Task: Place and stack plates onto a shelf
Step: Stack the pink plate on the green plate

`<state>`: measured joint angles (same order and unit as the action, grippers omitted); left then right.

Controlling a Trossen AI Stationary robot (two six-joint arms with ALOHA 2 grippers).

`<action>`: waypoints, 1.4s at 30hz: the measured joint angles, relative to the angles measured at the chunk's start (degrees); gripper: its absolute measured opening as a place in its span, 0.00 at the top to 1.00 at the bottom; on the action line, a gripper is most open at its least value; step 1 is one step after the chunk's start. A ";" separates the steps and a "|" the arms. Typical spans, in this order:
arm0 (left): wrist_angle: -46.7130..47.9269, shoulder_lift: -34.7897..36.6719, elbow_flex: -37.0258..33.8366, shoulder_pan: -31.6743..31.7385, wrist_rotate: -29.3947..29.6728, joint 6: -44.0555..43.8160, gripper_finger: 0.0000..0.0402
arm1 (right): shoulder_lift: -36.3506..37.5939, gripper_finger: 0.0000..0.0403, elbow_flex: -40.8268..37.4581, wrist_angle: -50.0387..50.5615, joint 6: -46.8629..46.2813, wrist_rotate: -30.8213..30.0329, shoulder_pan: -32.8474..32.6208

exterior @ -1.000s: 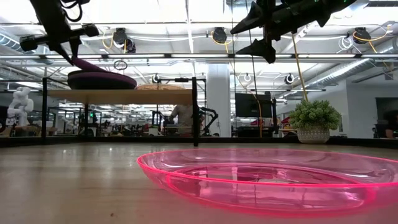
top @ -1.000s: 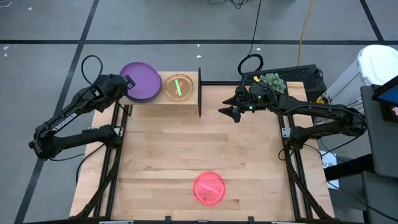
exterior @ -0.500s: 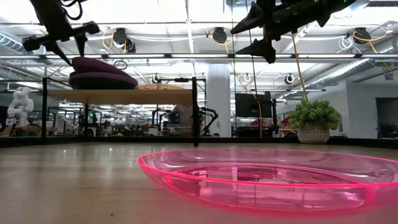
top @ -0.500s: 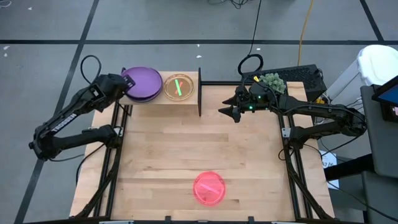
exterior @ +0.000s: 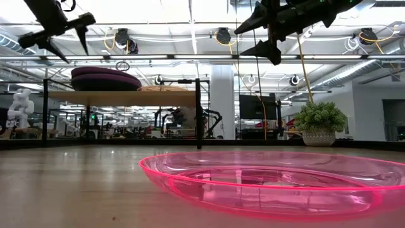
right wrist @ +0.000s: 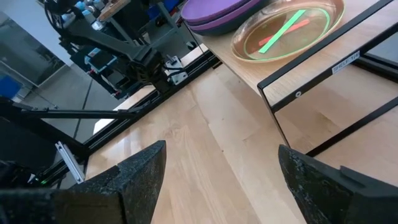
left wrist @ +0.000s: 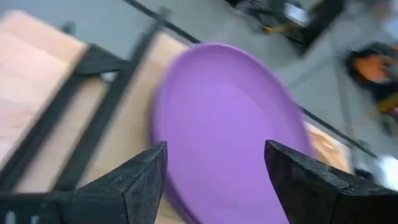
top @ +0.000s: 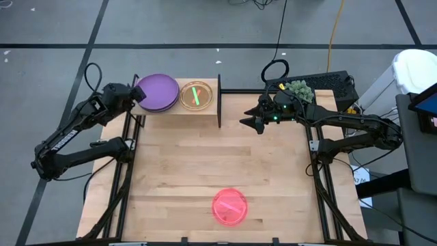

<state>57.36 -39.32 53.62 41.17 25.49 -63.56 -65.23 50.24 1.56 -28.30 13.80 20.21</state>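
Two purple plates [top: 158, 92] lie stacked flat on the left half of the shelf [top: 179, 109], at the table's far edge. A translucent amber plate [top: 196, 95] rests on the shelf's right half. A translucent pink plate [top: 229, 206] lies on the tabletop near the front edge. My left gripper [top: 134, 94] hangs open just left of the purple plates [left wrist: 230, 118] and a little above them [exterior: 104, 78], touching nothing. My right gripper [top: 247, 121] hovers open to the right of the shelf, also with nothing between its fingers.
The shelf's black right end panel [top: 219, 101] stands upright between the amber plate and my right gripper. A small potted plant [top: 298, 89] sits at the far right, by the right arm. Bare wood [top: 218, 154] spreads between the shelf and the pink plate.
My left gripper has opened and let go of the upper purple plate and is just starting to draw back. The plate, tilted a second ago with its left rim raised, has dropped level onto the lower purple plate.
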 joint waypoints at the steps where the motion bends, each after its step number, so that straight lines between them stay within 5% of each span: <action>1: -1.17 0.18 0.00 0.00 -1.50 1.72 0.32 | 0.00 0.28 0.00 0.00 -0.14 0.00 -0.02; 6: -9.10 -0.24 0.05 -0.76 -8.67 11.77 0.35 | 0.00 0.28 0.00 0.00 -0.11 0.00 -0.02; 13: -14.28 -3.36 0.05 -5.11 -19.90 26.27 0.55 | 0.00 0.29 0.00 0.49 -2.58 0.02 -0.04; 20: -14.91 -3.85 0.05 -10.65 -22.60 33.43 0.68 | -0.02 0.29 0.00 4.49 -12.84 6.04 -0.61; 30: -15.49 -4.18 0.05 -17.40 -28.50 37.42 0.70 | -0.04 0.29 -0.04 7.42 -24.38 2.50 -14.33; 42: -15.20 -4.18 0.05 -26.54 -28.69 36.47 0.70 | -3.41 0.29 0.02 17.37 -42.48 -2.47 -29.39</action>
<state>42.15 -43.51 53.67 14.63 -3.20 -27.10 -68.64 50.26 18.93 -70.78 11.33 -9.18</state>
